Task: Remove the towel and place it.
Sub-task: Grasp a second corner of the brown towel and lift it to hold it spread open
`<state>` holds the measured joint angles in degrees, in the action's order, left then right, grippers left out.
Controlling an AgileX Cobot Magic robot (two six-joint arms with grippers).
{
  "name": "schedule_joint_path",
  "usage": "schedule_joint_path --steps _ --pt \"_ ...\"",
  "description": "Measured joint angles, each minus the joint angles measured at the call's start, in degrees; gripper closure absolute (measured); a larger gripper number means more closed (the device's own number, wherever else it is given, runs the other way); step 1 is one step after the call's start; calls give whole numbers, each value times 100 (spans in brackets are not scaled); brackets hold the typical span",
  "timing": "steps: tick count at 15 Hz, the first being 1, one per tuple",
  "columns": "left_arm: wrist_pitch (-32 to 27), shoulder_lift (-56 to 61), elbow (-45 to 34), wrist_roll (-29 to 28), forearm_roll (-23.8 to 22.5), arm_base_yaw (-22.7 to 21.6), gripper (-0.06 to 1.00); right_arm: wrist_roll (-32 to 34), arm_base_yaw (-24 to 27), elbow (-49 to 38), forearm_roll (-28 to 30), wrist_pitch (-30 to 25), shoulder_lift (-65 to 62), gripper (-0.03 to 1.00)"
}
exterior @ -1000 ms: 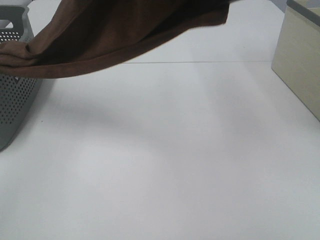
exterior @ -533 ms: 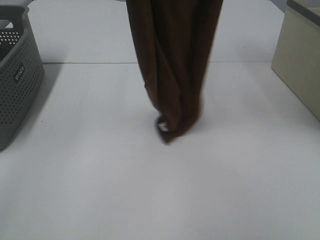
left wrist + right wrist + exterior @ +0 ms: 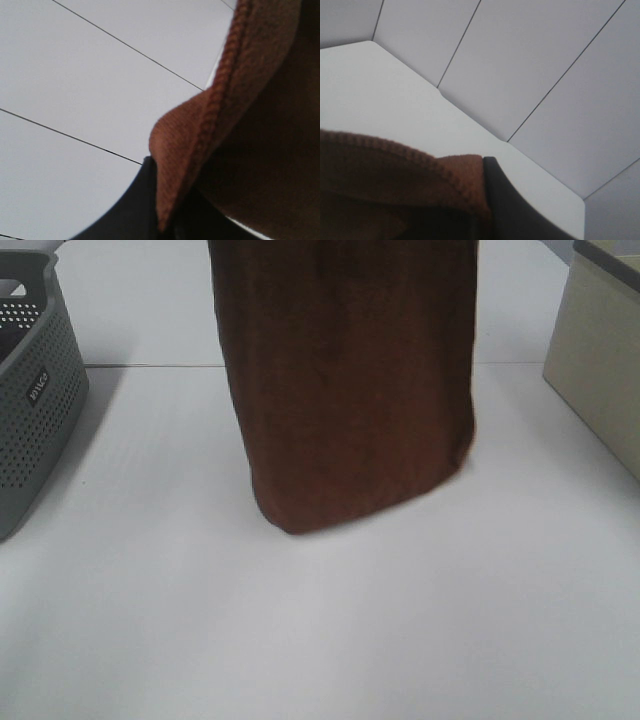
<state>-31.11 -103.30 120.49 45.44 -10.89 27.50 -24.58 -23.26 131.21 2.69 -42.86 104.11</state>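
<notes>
The dark brown towel (image 3: 350,390) hangs upright over the middle of the white table (image 3: 330,630), spread wide. Its lower edge sags to just above or onto the tabletop; I cannot tell which. Its top runs out of the exterior view, so neither gripper shows there. In the left wrist view my left gripper (image 3: 167,220) is shut on a stitched edge of the towel (image 3: 210,130). In the right wrist view my right gripper (image 3: 480,210) is shut on another stitched edge of the towel (image 3: 395,170). The white tag is hidden.
The grey perforated basket (image 3: 35,410) stands at the left edge of the table, apart from the towel. A beige box (image 3: 600,370) stands at the right edge. A thin seam crosses the table behind the towel.
A second ago the towel trailed from the basket up to the right. It then swung free as a narrow bunch over the table. Now it hangs spread wide.
</notes>
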Motion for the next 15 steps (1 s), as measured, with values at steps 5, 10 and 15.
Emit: schedule_joint_path --steps 5,10,15 --pt "1392 -407 0 0 -120 -355 94 -1564 0 0 143 567 476 96" --pt "2355 -693 0 0 -178 -762 94 -2149 0 0 241 2149 859 96" --pt "3867 -1404 0 0 -166 -1089 94 -2149 229 0 172 3592 1513 96"
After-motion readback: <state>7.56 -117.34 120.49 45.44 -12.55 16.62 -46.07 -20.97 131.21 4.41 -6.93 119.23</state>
